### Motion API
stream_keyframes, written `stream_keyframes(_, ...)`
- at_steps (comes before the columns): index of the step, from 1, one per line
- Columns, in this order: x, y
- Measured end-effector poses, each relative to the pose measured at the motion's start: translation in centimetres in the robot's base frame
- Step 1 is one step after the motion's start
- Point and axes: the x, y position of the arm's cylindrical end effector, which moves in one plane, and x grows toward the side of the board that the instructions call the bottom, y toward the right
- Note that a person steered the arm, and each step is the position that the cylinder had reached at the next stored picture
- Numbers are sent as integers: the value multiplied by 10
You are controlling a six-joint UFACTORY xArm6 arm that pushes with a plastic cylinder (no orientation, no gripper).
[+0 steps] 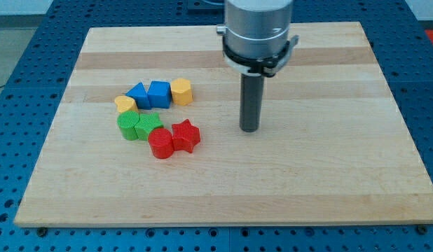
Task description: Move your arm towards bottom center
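Left of my tip (249,129), two red blocks (174,139), two green (139,126), two blue (149,94), two yellow (181,92)

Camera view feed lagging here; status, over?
My tip right of red star block, touching nothing. Wooden board bottom center not reached. Path clear.

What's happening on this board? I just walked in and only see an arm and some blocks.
My arm holds a dark rod over a wooden board. My tip is moving near the board's middle, touching no block, and is meant to head toward the bottom center. To its left in the view sits a tight cluster: two blue blocks, two yellow blocks, two green blocks, a red cylinder and a red star.
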Motion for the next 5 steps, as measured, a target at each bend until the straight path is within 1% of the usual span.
stream_keyframes(1,16,38)
stream_keyframes(2,75,60)
stream_keyframes(3,127,41)
stream_keyframes(4,143,13)
stream_keyframes(5,143,12)
